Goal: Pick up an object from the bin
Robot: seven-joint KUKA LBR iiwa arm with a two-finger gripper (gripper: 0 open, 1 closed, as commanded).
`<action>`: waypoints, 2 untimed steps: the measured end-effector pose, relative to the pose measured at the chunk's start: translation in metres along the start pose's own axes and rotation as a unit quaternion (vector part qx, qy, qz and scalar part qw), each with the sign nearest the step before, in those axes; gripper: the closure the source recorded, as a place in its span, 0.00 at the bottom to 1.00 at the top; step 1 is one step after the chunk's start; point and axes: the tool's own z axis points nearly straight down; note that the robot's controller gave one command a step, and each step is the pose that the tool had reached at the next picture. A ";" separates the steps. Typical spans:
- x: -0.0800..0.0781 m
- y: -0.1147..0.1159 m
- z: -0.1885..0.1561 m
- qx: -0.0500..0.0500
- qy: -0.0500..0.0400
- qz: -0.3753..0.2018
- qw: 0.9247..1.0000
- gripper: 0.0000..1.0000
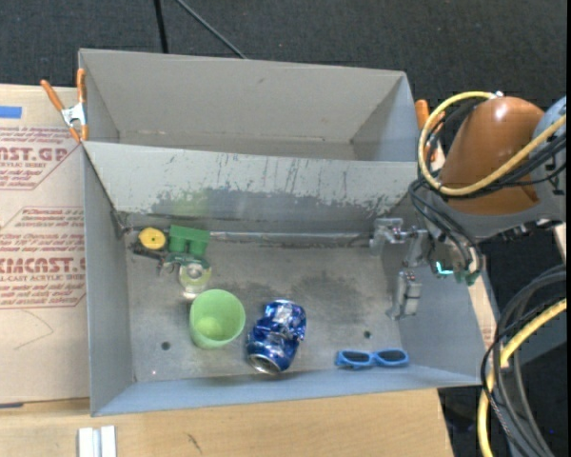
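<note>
The arm (500, 155), with its orange cover and yellow cables, is reaching into the grey metal bin (247, 93) from the right of the view. Its pincer (400, 267) is standing wide, with the two metal fingers (406, 298) well apart and nothing lying between them.

Taking the crushed blue can (276, 334) near the front wall as the landmark, the pincer is hanging to the can's right and farther back, over a bare stretch of the bin's floor and close to the right-hand wall. It is touching none of the loose things.

The thing lying nearest to it is a pair of blue sunglasses (371, 358). They are resting flat on the floor to the right of the can, near it but apart, by the front wall and nearer the viewer than the pincer.

A light green cup (216, 317) is lying just beside the can on its left, its open mouth facing up towards the camera. Behind the cup, farther from the can, a small clear piece (192, 276) is sitting on the floor. Farther back and to the left of the can, a green toy with a yellow wheel (171, 241) is lying against the foot of the back wall, well apart from the pincer.
</note>
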 end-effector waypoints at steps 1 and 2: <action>0.054 0.100 0.093 0.001 -0.009 -0.157 0.988 0.00; 0.042 0.147 0.065 -0.001 -0.004 -0.094 0.996 0.00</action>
